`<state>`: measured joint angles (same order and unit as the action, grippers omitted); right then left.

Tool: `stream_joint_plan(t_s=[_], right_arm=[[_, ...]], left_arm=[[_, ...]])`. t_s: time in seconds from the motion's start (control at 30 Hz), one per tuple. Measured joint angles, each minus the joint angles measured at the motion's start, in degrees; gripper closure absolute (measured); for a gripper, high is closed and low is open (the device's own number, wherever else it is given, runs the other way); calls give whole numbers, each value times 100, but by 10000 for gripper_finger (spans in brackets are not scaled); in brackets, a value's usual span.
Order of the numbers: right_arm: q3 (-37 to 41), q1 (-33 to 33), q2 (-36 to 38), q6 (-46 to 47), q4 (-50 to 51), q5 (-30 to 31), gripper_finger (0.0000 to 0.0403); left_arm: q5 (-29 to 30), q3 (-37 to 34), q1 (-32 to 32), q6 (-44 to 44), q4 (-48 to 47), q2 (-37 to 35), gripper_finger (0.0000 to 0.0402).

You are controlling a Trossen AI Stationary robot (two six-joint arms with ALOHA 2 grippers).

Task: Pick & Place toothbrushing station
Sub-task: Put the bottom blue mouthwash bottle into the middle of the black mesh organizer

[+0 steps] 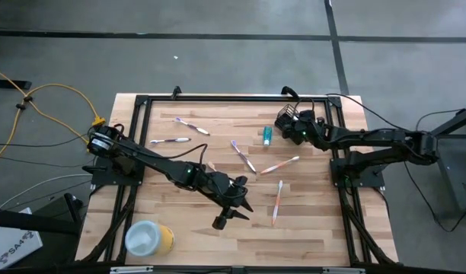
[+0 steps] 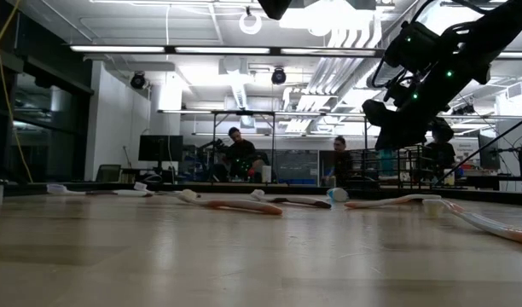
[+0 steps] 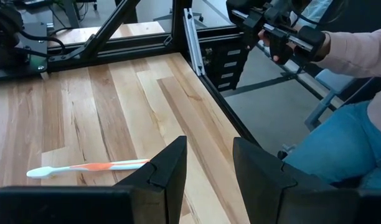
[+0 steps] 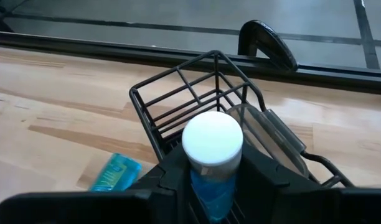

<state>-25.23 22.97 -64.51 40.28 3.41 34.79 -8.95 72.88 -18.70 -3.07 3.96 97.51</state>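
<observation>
Wire-mesh holder (image 4: pixel 197 93), black and boxy, at the far right corner of the table (image 1: pixel 180 228), directly under the right gripper (image 4: pixel 215 168). Right claw pinching a blue tube (image 4: pixel 210 186) with a white cap by its body, cap toward the wrist camera, the tube poised just at the holder's open top. Cannot tell whether the tube touches the wire. Seen from above, holder (image 1: pixel 288 120) and right gripper (image 1: pixel 298 131) overlapping at the table's far right edge.

Second blue tube (image 1: pixel 268 135) flat on the wood just beside the holder, on its left.

Toothbrushes scattered loose over the middle of the table, none in the holder: one near the far edge (image 1: pixel 191 125), one white (image 1: pixel 170 141) to its left, one purple-tinted (image 1: pixel 243 155) at centre, one orange-handled (image 1: pixel 280 165) angled beside it, one orange-handled (image 1: pixel 277 201) nearer the front.

Left gripper (image 1: pixel 231 207) over the front centre of the table, well apart from the holder, claw spread with nothing between the fingers (image 3: pixel 169 171). Orange-handled toothbrush (image 3: pixel 84 167) lying on the wood just beyond those fingers.

Yellow cylinder (image 1: pixel 149 238) with white top at the front left corner.

Person seated beyond the right edge of the table, pink sleeve (image 3: pixel 358 53) and blue jeans visible in the left wrist view. More people far off in the room behind, in the low view.
</observation>
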Motion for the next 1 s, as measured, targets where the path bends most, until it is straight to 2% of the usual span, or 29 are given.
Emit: stream_joint_plan(t_s=[0.4, 1.0], right_arm=[[0, 34, 0, -138, -5, -60, 283], [0, 34, 0, -302, -68, -198, 277]], left_arm=[[0, 0, 4, 2, 1, 0, 274], [0, 0, 2, 4, 1, 0, 274]])
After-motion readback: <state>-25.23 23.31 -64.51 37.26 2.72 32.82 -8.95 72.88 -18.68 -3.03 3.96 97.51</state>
